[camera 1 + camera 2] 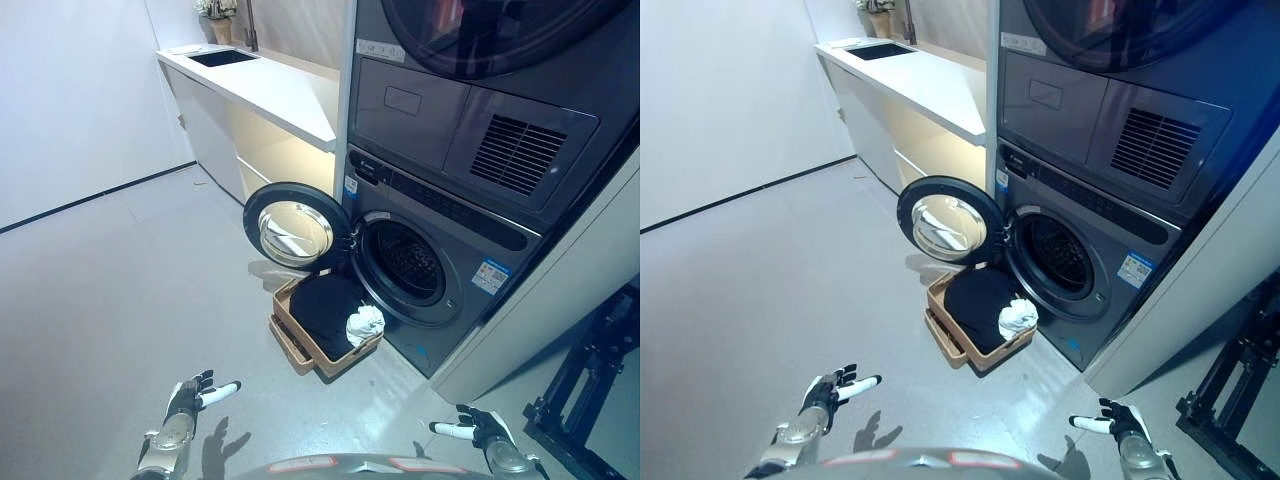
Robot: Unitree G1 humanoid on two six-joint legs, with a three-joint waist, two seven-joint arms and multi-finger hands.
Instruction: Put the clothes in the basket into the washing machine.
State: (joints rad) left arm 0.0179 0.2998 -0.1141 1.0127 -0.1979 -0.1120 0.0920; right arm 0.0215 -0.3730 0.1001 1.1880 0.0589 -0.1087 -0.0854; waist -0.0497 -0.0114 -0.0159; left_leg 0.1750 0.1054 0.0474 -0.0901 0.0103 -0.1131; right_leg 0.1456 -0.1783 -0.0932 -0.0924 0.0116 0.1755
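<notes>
Both hands hang empty at the bottom of the frame, well apart from the laundry: the left hand (188, 398) at lower left with fingers spread and relaxed, the right hand (478, 430) at lower right with fingers loosely extended, holding nothing.

Just below the frame's centre sits the basket (290, 335), a low tan box on the grey floor (110, 300), touching or very nearly touching the front of the washing machine (450, 270). Inside it lies a dark garment (325, 310) filling most of the space, with a small white bundle (365, 324) crumpled at the corner nearest the machine.

My guess is both pieces are light, soft and floppy; they will sag and trail when lifted, so a pinch into a raised fold or a bunched handful should hold better than a flat press. The white bundle, sitting on top and close to the drum, looks the easier first take.

Directly above the basket, the round door (297, 228) is swung open to the left, leaving the drum opening (408, 262) clear to its right. A second appliance (480, 110) is stacked on top. At upper left a white counter (270, 90) runs back along the wall to a sink (222, 57). A black frame (590, 390) stands at lower right.
</notes>
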